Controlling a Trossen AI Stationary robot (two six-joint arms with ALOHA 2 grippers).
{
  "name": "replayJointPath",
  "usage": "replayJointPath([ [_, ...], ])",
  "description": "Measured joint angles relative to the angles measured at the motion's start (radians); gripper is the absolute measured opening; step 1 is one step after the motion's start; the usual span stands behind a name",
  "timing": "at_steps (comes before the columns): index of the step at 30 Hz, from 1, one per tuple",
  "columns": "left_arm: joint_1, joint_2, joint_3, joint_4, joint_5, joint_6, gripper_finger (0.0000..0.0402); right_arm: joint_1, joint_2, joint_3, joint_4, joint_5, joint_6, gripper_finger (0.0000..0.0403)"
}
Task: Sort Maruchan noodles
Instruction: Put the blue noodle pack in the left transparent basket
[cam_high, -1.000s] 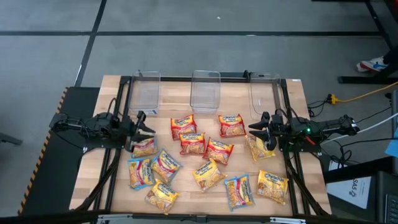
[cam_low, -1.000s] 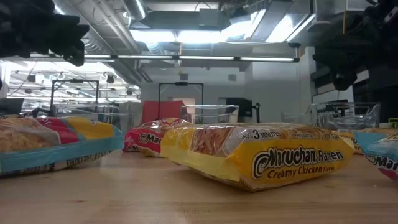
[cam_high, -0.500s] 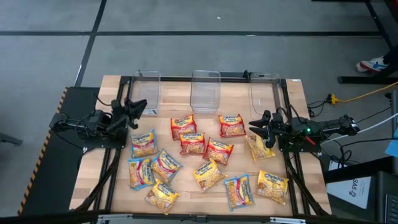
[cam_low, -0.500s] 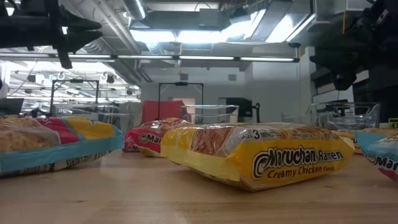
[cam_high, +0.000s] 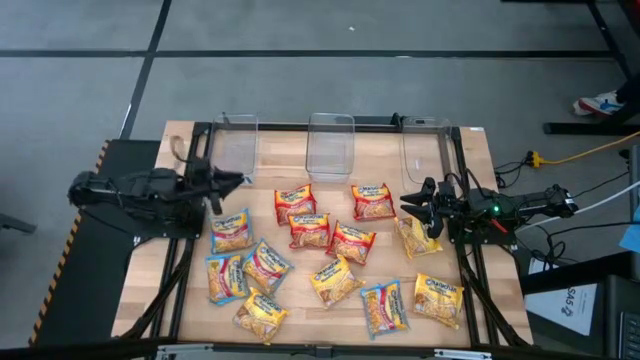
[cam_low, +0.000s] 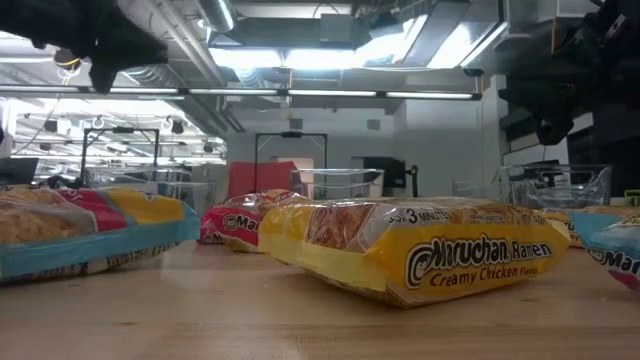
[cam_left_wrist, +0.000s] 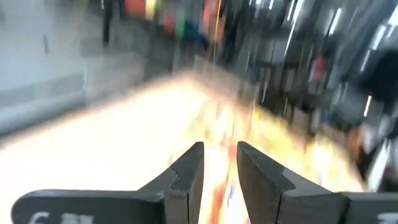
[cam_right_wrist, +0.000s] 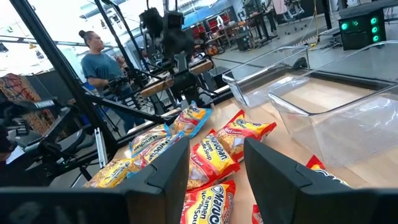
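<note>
Hovering left of frame, our left gripper (cam_high: 232, 179) gapes narrowly, empty; right gripper (cam_high: 410, 204), also empty, waits over unsorted Maruchan noodles (cam_high: 330, 255).

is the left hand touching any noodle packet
Apart. The high view shows the left hand raised near the left bin, with bare table between it and the nearest packet.

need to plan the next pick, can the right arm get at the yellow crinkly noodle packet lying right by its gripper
Probably yes. The right gripper hangs open beside the yellow crinkly noodle packet, which lies apart from the others with nothing on top.
</note>
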Motion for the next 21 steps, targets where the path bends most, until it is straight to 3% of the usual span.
replayJointPath([
  [6,0.000,0.221,0.155,-0.288,0.223,-0.110,0.0089,0.000,0.000,0.000,-0.002,0.000,0.000,0.0156],
  [9,0.000,0.308,0.187,-0.365,0.285,-0.137,0.0089,0.000,0.000,0.000,-0.002,-0.001,0.000,0.0156],
  [13,0.000,0.398,0.192,-0.461,0.335,-0.142,0.0089,0.000,0.000,0.000,-0.005,-0.001,0.000,0.0156],
  [21,0.000,0.512,0.192,-0.586,0.334,-0.191,0.0089,0.000,0.000,0.000,-0.007,-0.001,0.000,0.0156],
])
